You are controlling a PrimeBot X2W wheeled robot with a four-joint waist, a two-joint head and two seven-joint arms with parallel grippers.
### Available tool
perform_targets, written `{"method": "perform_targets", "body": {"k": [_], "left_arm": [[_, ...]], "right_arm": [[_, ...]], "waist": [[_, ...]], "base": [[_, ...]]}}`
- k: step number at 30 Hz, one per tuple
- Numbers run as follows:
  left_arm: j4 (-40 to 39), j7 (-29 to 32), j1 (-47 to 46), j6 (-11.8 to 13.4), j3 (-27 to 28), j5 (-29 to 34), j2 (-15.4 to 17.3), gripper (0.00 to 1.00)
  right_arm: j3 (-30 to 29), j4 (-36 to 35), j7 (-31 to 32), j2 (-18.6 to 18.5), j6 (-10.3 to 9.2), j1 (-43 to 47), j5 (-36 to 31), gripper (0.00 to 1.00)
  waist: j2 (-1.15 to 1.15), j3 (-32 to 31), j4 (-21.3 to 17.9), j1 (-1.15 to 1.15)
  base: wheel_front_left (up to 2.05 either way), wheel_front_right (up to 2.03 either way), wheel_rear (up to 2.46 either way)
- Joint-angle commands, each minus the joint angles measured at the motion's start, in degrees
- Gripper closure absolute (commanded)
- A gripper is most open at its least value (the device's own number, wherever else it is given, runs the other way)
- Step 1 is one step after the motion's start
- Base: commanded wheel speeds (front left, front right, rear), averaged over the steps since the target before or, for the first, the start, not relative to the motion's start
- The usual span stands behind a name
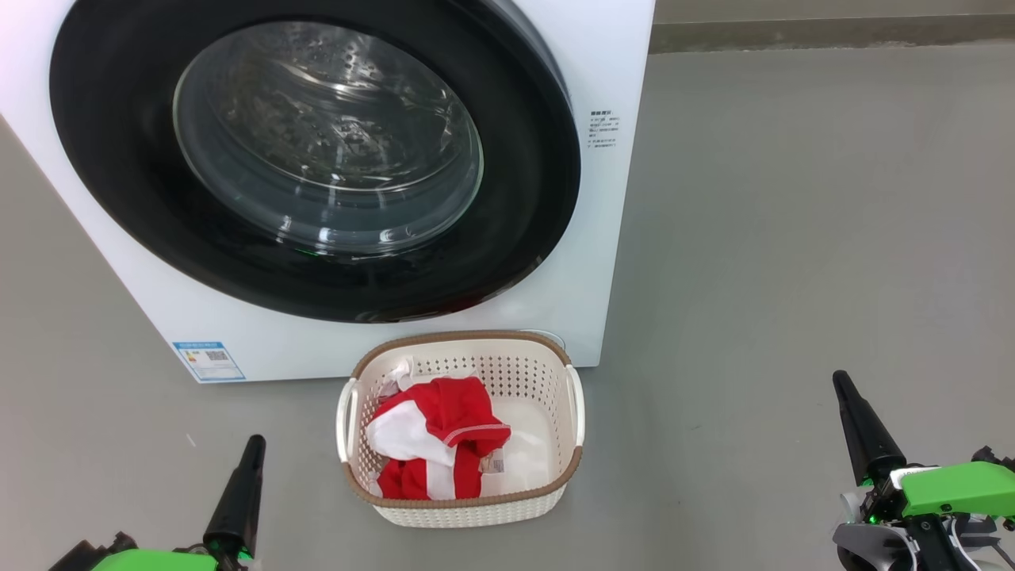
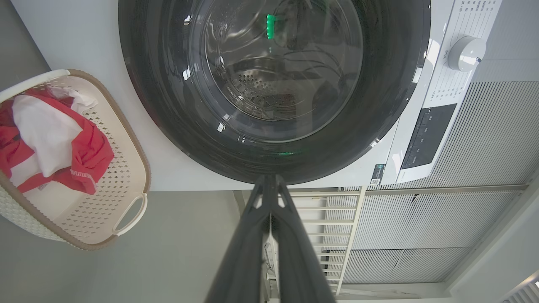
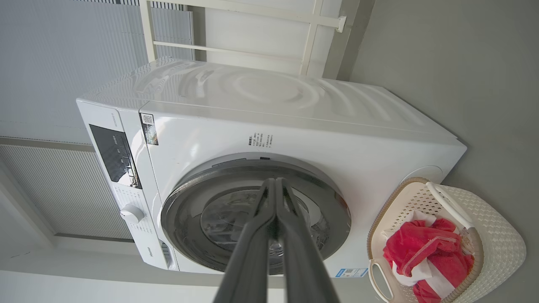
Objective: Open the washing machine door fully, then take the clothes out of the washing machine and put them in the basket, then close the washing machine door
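- the washing machine door (image 1: 119, 159) sits shut, flush against the front of the white washing machine (image 1: 610, 238) in the head view; behind its bulging glass the steel drum shows, with no fabric to be made out there.
- head view, lower down: the basket (image 1: 468, 511) stands on the grey floor (image 1: 793, 238) just in front of the machine's lower right corner, and the clothes (image 1: 448, 424), red with white panels, lie bunched inside it. a blue label (image 1: 208, 361) sits at the machine's lower left.
- head view, the arms: the left gripper (image 1: 255, 441) is at the lower left and the right gripper (image 1: 840, 381) at the lower right, both well above the floor, well apart from basket and door, each with its fingers pressed together and nothing between them.
- left wrist view: the left fingers meet in a closed point, empty, aimed at the door's black rim. this view adds the white dial (image 2: 465, 52) and the dark control panel (image 2: 427, 134) beside the door, plus a green glint in the glass.
- right wrist view: the right fingers are likewise closed on nothing, pointing at the door. here the machine's glossy side comes into sight, with the basket and its red clothes beside the machine's base.
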Motion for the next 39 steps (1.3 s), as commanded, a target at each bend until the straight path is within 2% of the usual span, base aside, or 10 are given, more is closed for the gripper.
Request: {"method": "perform_targets", "body": {"k": [1,39], "left_arm": [[-1.16,0.19,-2.25,-0.43,2.00,-0.41,1.00,1.00],[-1.17,0.19,-2.25,-0.43,1.99,-0.41,1.00,1.00]], "right_arm": [[0.99,-1.40,0.36,-0.84,0.03,-2.68,0.24,1.00],[0.99,-1.40,0.36,-0.84,0.03,-2.68,0.24,1.00]], "waist": [[0.00,0.00,0.00,0.00],[0.00,0.00,0.00,0.00]], "base": [[0.00,0.00,0.00],[0.00,0.00,0.00]]}}
